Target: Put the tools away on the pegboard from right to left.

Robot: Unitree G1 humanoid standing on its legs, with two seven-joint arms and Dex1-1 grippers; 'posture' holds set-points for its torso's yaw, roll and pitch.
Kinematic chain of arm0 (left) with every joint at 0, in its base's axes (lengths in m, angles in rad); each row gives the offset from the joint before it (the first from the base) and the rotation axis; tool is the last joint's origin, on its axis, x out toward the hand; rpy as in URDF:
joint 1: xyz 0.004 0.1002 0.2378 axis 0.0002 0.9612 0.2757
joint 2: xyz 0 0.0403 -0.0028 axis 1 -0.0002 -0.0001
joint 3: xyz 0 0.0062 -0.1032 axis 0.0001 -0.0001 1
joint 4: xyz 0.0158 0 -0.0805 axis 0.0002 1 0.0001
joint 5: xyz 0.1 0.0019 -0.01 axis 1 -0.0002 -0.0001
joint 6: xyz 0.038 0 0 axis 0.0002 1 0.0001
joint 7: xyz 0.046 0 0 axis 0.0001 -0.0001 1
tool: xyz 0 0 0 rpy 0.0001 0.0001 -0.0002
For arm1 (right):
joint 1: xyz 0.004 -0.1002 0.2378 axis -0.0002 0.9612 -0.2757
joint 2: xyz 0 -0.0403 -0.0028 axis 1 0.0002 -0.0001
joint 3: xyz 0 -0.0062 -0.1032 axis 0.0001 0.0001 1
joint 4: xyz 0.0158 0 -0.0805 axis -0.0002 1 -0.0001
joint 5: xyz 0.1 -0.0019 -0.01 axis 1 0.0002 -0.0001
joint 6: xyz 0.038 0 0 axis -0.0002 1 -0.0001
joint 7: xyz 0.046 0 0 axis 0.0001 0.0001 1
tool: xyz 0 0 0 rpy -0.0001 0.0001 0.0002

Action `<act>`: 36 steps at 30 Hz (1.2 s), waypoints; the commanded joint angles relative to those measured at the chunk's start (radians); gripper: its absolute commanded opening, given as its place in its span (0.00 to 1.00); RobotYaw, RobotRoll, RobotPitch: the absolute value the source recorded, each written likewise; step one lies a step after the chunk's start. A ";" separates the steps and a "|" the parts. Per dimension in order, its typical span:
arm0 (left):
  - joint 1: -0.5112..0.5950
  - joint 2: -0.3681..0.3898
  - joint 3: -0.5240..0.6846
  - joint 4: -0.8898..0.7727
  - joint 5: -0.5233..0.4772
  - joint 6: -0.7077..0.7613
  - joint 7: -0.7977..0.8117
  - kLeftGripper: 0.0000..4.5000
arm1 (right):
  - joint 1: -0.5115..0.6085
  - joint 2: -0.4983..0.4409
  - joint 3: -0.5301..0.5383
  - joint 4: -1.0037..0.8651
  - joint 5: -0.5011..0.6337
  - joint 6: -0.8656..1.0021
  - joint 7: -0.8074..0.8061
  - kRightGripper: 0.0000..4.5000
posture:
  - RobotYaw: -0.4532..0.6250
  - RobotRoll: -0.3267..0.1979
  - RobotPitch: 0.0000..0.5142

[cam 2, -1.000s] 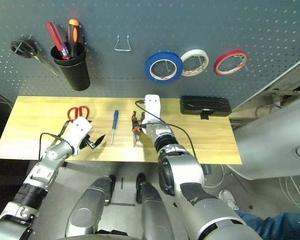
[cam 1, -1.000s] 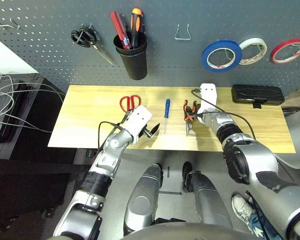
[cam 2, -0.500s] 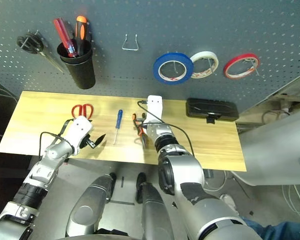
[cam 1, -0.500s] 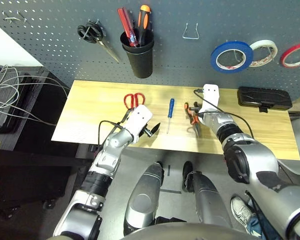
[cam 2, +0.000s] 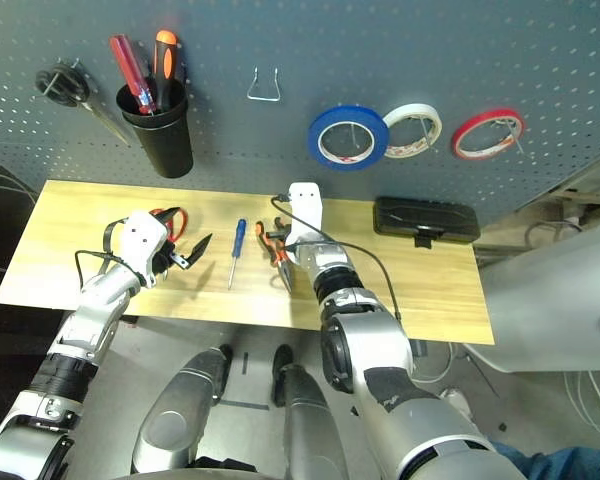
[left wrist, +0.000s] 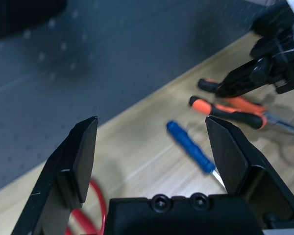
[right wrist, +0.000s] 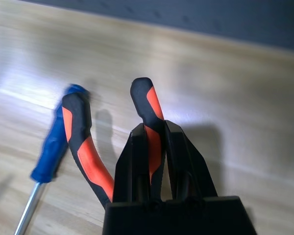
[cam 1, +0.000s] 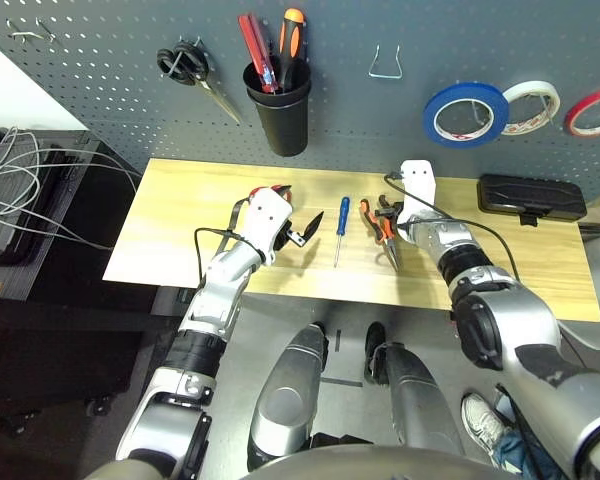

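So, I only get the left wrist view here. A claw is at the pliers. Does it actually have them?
Observer: Yes. The right claw is shut on one handle of the pliers; the other handle sticks out free beside it.
Operator: Is the blue tape up yet?
Observer: It is. The blue tape hangs on the pegboard, with a white roll and a red roll to its right.
Operator: Any free spot for the pliers?
Observer: A wire hook between the black cup and the blue tape is bare.
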State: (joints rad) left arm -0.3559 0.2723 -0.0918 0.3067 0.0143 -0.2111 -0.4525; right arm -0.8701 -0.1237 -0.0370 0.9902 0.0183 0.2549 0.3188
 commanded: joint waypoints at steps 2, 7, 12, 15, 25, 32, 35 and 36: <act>-0.003 -0.007 -0.008 0.033 -0.008 -0.042 -0.017 1.00 | 0.050 -0.017 0.046 -0.155 -0.009 -0.021 0.074 0.06 | 0.61 0.62 0.45; -0.009 -0.007 -0.012 0.034 -0.013 -0.067 -0.034 1.00 | 0.065 -0.017 0.056 -0.270 0.001 -0.060 0.106 0.06 | 0.60 0.62 0.43; -0.025 -0.003 0.001 0.036 -0.022 -0.093 -0.037 1.00 | 0.058 -0.001 0.058 -0.351 0.020 -0.123 0.136 0.06 | 0.60 0.62 0.43; -0.038 0.000 0.006 0.045 -0.021 -0.105 -0.031 1.00 | 0.041 0.010 0.047 -0.370 0.031 -0.171 0.130 0.06 | 0.60 0.62 0.43; -0.059 0.001 0.008 0.067 -0.014 -0.129 -0.017 1.00 | -0.047 0.033 0.004 -0.346 0.056 -0.304 0.073 0.06 | 0.60 0.62 0.43; -0.062 0.002 0.006 0.061 -0.014 -0.127 -0.016 1.00 | -0.077 0.042 0.003 -0.384 0.079 -0.349 0.084 0.06 | 0.60 0.62 0.44; -0.064 0.002 0.007 0.059 -0.015 -0.127 -0.017 1.00 | -0.083 0.048 0.003 -0.433 0.099 -0.345 0.098 0.06 | 0.59 0.62 0.45; -0.065 0.003 0.006 0.059 -0.015 -0.126 -0.018 1.00 | -0.085 0.050 0.004 -0.448 0.106 -0.344 0.103 0.06 | 0.59 0.62 0.45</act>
State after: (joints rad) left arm -0.4279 0.2721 -0.0837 0.3568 -0.0058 -0.3322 -0.4685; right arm -0.9401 -0.0828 -0.0308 0.5955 0.1009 -0.0698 0.4080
